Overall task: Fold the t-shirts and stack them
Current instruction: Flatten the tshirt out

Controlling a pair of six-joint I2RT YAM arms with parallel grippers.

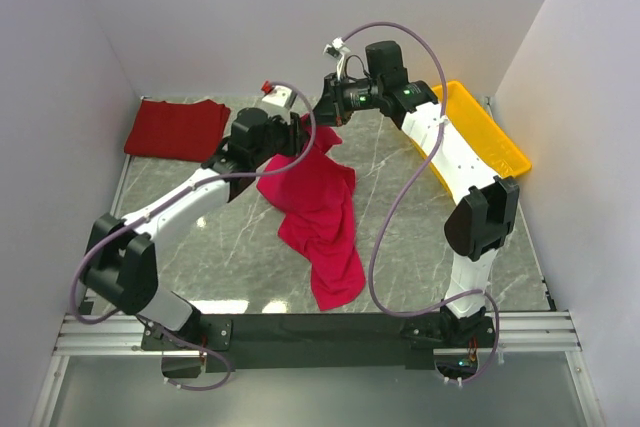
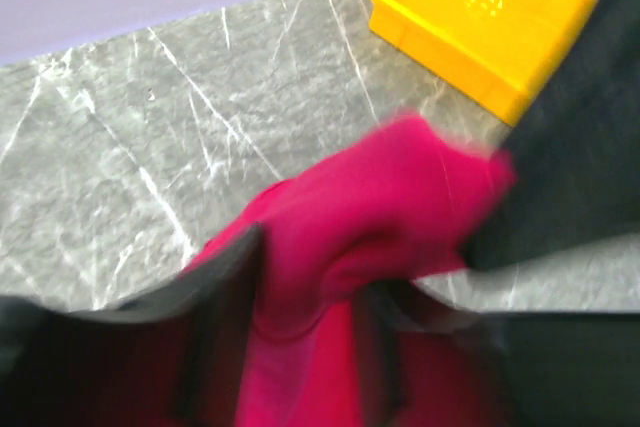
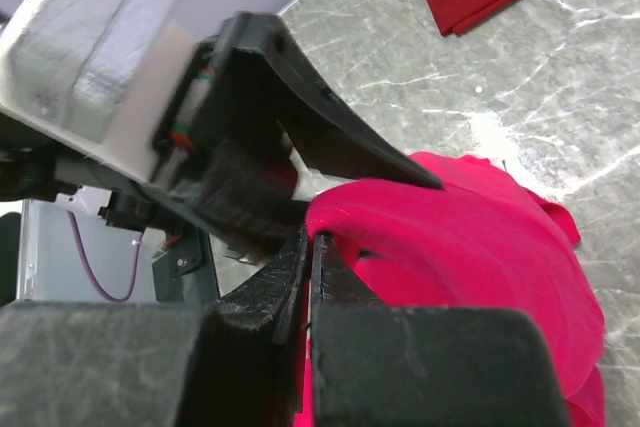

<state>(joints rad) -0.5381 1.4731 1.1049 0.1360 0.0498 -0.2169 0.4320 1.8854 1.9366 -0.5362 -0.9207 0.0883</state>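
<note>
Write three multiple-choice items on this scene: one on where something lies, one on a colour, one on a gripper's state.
1. Where does the maroon t-shirt lie?
A. at the far left corner of the table
B. between the arm bases
C. draped over the right arm

2. What colour is the tray?
A. blue
B. yellow
C. green

3. The right gripper is:
A. open and empty
B. shut on the crimson t-shirt
C. out of view

Answers: 1 A, the top view shows it lying flat in that corner. 2 B, the tray is bright yellow. 3 B, the right wrist view shows its fingers pinching crimson cloth.
</note>
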